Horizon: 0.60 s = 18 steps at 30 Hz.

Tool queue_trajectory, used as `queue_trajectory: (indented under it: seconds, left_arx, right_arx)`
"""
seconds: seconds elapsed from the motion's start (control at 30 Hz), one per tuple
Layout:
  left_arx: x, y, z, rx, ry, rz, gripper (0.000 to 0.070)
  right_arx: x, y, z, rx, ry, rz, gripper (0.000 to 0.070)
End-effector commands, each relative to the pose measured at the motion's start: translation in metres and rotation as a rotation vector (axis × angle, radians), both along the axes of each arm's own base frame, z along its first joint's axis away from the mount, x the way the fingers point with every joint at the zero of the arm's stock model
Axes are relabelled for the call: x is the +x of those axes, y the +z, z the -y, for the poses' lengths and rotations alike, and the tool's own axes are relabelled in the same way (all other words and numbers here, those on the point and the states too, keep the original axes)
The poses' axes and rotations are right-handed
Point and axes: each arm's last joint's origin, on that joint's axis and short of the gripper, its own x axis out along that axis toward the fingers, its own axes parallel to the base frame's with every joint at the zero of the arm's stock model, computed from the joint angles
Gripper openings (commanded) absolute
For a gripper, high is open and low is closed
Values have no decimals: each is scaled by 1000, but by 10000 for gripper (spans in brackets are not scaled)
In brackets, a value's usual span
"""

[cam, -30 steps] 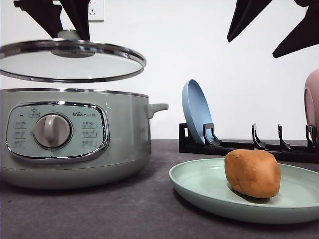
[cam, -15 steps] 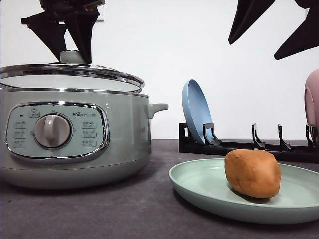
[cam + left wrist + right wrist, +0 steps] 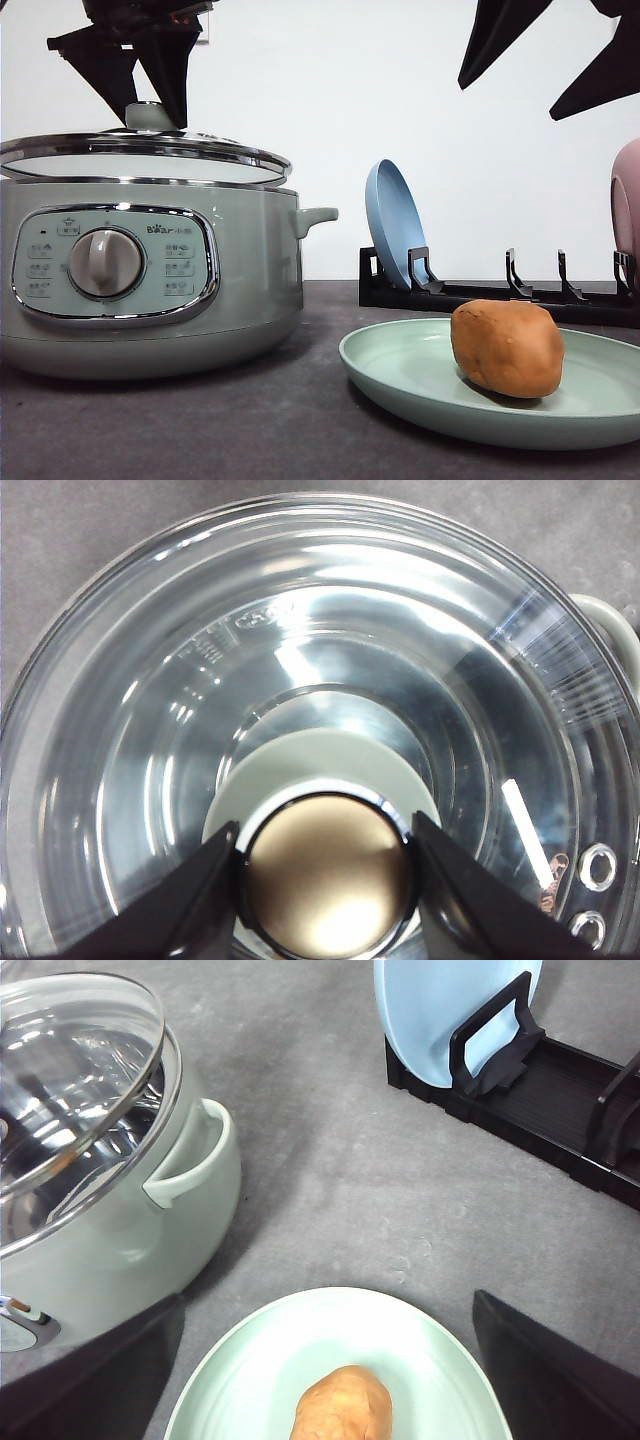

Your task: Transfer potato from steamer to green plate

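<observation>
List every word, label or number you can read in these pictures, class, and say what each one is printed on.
"Bear", then two small characters too blurred to read: on the steamer control panel, right of the dial.
Button labels around the dial: too small to read.
Embossed marking on the glass lid: unreadable.

We are seeing matte black jaws on both arms, plain and unmarked. The left gripper is showing as angular black wedges tapering to points at about 11 o'clock in the front view, under a darker blocky body. The right gripper is showing two long black blades at about 1 o'clock. Their fingers are looking flat-faced, smooth and sharp-edged.
</observation>
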Motion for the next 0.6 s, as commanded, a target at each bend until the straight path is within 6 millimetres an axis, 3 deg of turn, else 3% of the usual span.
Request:
queue_trajectory:
  seconds: [0.0, 0.57]
  left_arx:
    - [5, 5, 4, -14, -12, 35, 9]
    - [8, -5, 9, 5, -21, -13, 9]
  right_arx:
    - [1, 5, -2, -2, 7, 19, 585]
    - [1, 5, -1, -11, -10, 25, 585]
